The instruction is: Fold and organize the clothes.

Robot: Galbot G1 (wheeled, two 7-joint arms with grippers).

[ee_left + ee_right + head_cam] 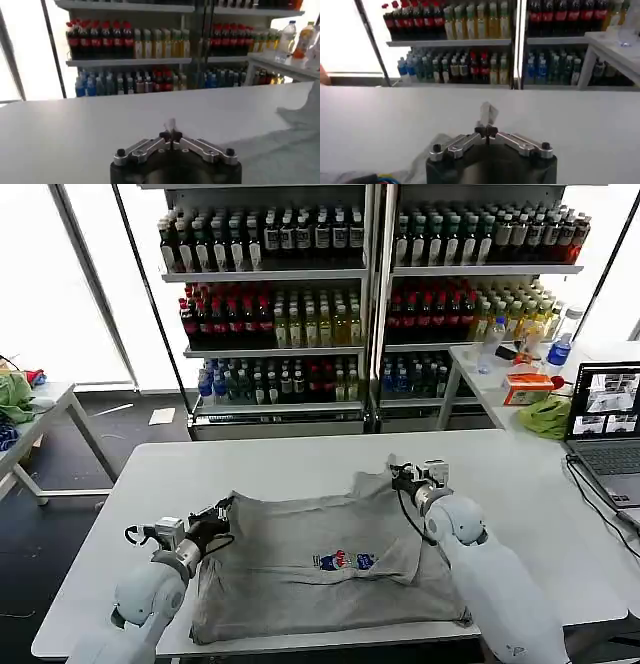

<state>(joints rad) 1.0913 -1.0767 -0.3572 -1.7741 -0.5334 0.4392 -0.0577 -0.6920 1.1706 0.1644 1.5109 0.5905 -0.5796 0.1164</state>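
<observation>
A light grey short-sleeved shirt [300,584] lies spread on the white table [200,469], its small multicolour chest print [345,561] facing up. My left gripper [222,509] is shut on the shirt's far left corner. In the left wrist view a sliver of grey cloth [170,123] sticks out between the closed jaws of the left gripper [170,135]. My right gripper [397,474] is shut on the far right corner, which is raised a little off the table. In the right wrist view a tuft of cloth [487,113] pokes out of the right gripper [486,131].
A laptop [605,419] with a cable [590,494] stands at the table's right edge. Behind it are a bright green cloth [548,416] and an orange box [527,389]. Drink shelves [300,304] line the back. A side table [30,419] stands at the left.
</observation>
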